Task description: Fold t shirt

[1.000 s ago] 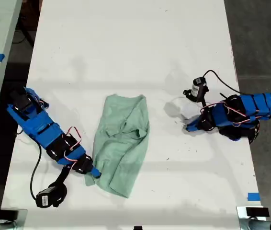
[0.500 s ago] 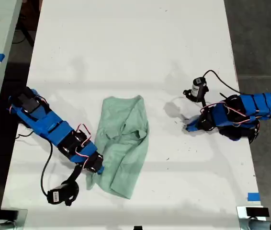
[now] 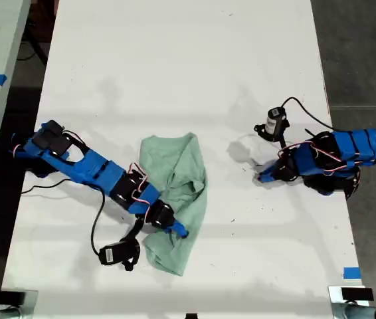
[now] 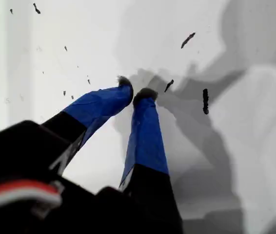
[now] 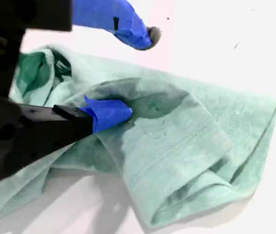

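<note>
T shirt [image 3: 178, 199]: pale mint green, soft and wrinkled, no print. Lies bunched on the white surface [image 3: 175, 66], a little toward the exterior view's left and nearer that view's bottom edge. One edge is folded over on itself, with thick rolled folds seen in the second wrist view [image 5: 187, 161].

My second gripper [image 3: 177, 230]: reaches in from the exterior view's left, low over the t shirt. Jaws spread apart. One blue finger [image 5: 108, 113] presses down on the cloth; the other blue finger [image 5: 128, 24] is up off the cloth, over bare surface. Not pinching the cloth.

My first gripper [image 3: 262, 176]: at the exterior view's right, well apart from the t shirt. Tip rests low by the surface. In the first wrist view the gripper [image 4: 132, 93] has jaws nearly together at the tips, with only a thin gap and nothing between them.

Surface: white, with small dark specks [image 4: 205, 101] near my first gripper and soft grey shadows.

Cables: a black cable [image 3: 98, 226] hangs from the second arm to a small black camera [image 3: 116, 254] beside the t shirt. Another black cable [image 3: 307, 113] curls by a small camera [image 3: 276, 122] near my first gripper.

Blue tape: a small piece [image 3: 351, 272] on the surface edge at the exterior view's lower right.
</note>
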Available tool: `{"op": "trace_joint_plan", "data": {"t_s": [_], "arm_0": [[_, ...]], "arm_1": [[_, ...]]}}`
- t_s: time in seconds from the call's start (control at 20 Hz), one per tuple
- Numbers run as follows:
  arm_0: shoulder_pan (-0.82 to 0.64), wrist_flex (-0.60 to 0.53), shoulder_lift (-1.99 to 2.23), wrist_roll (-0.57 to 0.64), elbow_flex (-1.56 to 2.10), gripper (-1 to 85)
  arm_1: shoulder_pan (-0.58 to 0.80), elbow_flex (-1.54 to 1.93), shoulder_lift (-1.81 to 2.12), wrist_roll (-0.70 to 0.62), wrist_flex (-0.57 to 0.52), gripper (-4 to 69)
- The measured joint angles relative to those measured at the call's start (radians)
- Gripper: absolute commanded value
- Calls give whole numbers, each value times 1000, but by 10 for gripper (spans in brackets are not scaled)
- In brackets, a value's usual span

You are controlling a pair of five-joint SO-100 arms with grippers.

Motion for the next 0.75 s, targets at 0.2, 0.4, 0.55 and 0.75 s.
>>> {"op": "trace_joint_plan", "data": {"t_s": [0.2,0.4,0.55,0.75], "arm_0": [[18,-8,-89,-2,-2,217],[66,189,69,-63,2,195],[97,325,316,-124,3,181],[100,477,652,-313,235,67]], "arm_1": [[0,0,0,0,0,41],[0,0,0,0,0,41],[0,0,0,0,0,41],[0,0,0,0,0,41]]}}
